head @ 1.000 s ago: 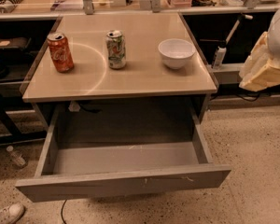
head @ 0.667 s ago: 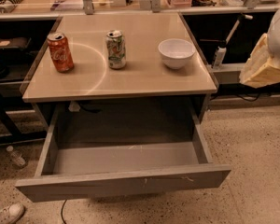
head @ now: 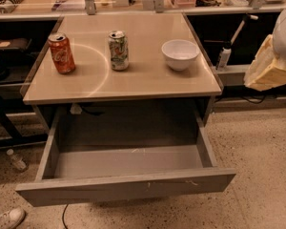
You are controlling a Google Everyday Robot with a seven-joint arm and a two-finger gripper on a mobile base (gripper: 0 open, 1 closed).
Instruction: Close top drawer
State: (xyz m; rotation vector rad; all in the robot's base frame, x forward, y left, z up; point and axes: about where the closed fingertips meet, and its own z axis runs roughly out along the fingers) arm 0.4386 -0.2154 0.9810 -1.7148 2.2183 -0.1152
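Jutting far out from under the table [head: 133, 87], the top drawer [head: 128, 187] stands wide open, pale scratches on its front. An orange can [head: 61, 53], a green-and-white can [head: 118, 50] and a white bowl [head: 180, 54] stand on top. The gripper [head: 269, 68] hangs at the right edge, well apart from it; spread or pressed together, I cannot tell.

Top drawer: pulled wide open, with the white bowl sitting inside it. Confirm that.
Not quite. The camera view shows the top drawer pulled wide open, but the white bowl sits on the tabletop above, not inside it. The claw hangs at the right edge, apart from the drawer.
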